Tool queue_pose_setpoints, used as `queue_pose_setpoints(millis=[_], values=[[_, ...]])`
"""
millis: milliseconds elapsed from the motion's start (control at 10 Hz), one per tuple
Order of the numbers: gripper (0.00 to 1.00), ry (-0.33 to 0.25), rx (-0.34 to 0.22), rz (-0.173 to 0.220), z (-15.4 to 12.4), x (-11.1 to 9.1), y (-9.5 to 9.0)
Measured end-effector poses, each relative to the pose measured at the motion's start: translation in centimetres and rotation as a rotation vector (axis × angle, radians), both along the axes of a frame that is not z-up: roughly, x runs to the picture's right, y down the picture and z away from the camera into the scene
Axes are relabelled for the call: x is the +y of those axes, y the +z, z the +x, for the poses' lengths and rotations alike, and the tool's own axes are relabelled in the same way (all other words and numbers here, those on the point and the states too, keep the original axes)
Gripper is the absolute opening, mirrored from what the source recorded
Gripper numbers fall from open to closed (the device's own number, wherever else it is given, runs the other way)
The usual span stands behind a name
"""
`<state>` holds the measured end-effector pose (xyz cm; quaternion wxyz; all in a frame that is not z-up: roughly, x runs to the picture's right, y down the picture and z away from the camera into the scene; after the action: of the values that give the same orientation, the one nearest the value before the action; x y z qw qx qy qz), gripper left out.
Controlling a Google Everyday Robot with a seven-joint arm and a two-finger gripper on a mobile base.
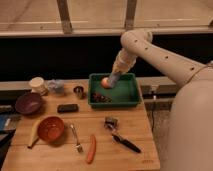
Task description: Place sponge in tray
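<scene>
The dark green tray [131,95] stands at the back of the wooden table, right of centre. My gripper [112,80] hangs over the tray's back left part, reaching down from the white arm [150,47]. It is shut on the pale blue-grey sponge [114,77], held well above the tray floor. A round peach-coloured object [105,82] lies in the tray right beside the gripper, and some small red pieces [100,98] lie at the tray's front left.
On the table: purple bowl [28,103], orange bowl [50,128], flat black bar [67,108], small metal cup [78,91], white cup [36,84], fork [76,138], orange-red stick [91,149], small dark metallic object [110,121], black-handled tool [125,143].
</scene>
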<state>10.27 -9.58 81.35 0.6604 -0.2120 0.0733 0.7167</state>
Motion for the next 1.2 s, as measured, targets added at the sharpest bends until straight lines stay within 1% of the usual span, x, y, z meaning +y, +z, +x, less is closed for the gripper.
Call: queue_pose_setpoints(millis=[100, 200, 300, 400, 500, 600, 700, 800, 900, 1000, 1200], values=[[0.0, 0.033, 0.013, -0.011, 1.2, 0.2, 0.6], [0.0, 0.074, 0.026, -0.032, 2.8, 1.0, 1.7], [0.0, 0.098, 0.029, -0.048, 3.6, 1.8, 2.8], [0.0, 0.133, 0.022, -0.079, 4.1, 3.4, 5.1], [0.01, 0.142, 0.013, -0.094, 4.2, 4.2, 6.4], [0.07, 0.151, -0.002, -0.113, 4.1, 5.1, 7.9], [0.18, 0.162, -0.014, -0.125, 3.8, 5.9, 9.2], [0.29, 0.176, -0.021, -0.128, 4.0, 6.6, 9.9], [0.37, 0.184, -0.027, -0.126, 4.2, 6.8, 10.0], [0.49, 0.191, -0.032, -0.12, 4.7, 7.1, 10.1], [0.67, 0.187, -0.058, -0.104, 4.3, 7.2, 9.9]])
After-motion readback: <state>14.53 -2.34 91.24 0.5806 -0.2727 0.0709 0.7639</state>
